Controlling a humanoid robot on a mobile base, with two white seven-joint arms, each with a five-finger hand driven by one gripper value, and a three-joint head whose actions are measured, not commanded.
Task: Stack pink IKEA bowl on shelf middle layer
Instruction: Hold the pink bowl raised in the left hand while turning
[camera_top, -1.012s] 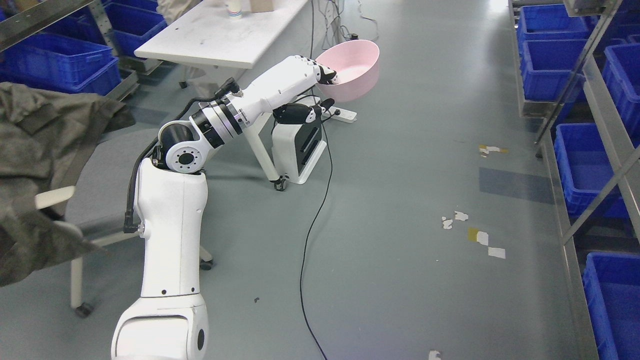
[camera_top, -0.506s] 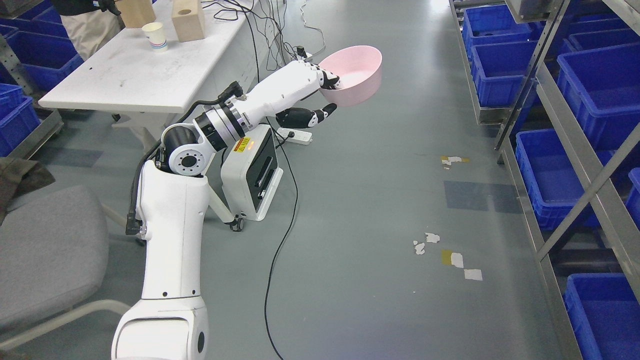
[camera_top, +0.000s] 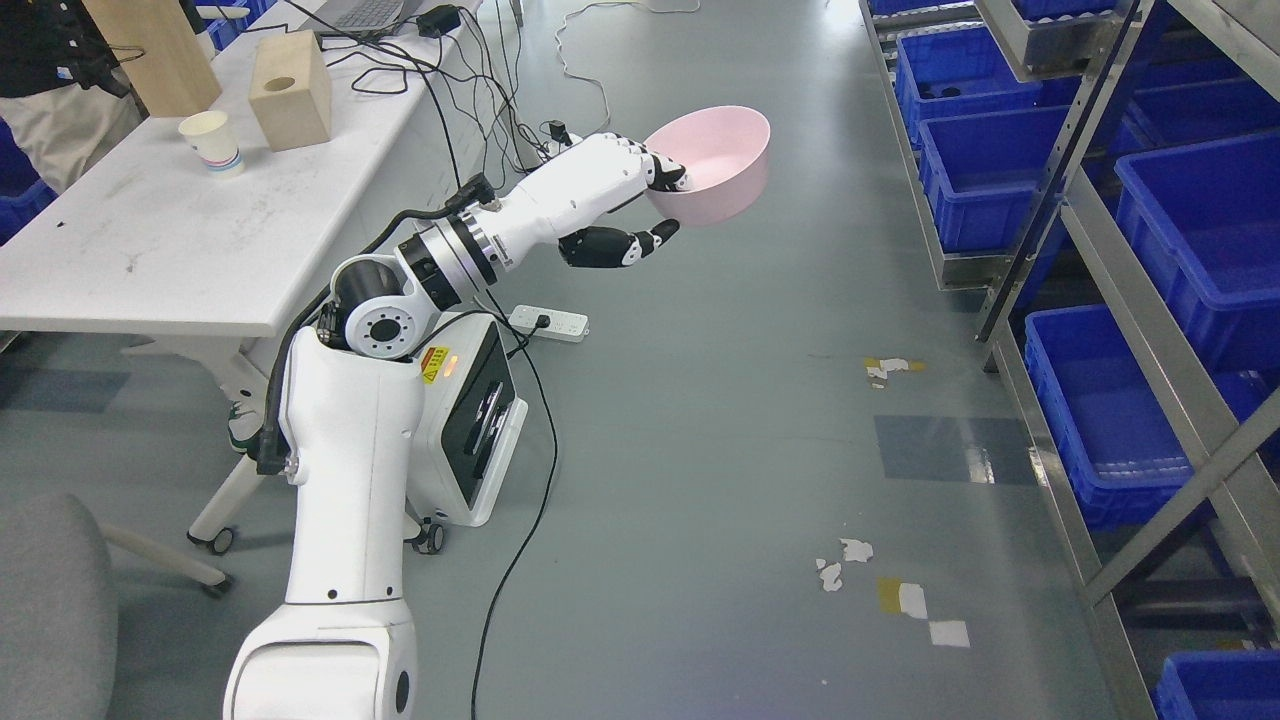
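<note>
A pink bowl hangs in the air above the grey floor, upper middle of the head view. My left hand is shut on its near rim, fingers hooked over the edge and the thumb under the wall. The white left arm rises from the bottom left and stretches up and right to the bowl. A metal shelf rack with blue bins runs along the right edge, well apart from the bowl. My right arm does not show.
A white table at the left carries a paper cup and wooden blocks. Under it stand a white wheeled unit, a power strip and black cables. A grey chair is at bottom left. A person stands at top left.
The whole picture has shifted as the camera turned: table and rack slid down and left. The hand still holds the bowl, in nearly the same place in the picture.
</note>
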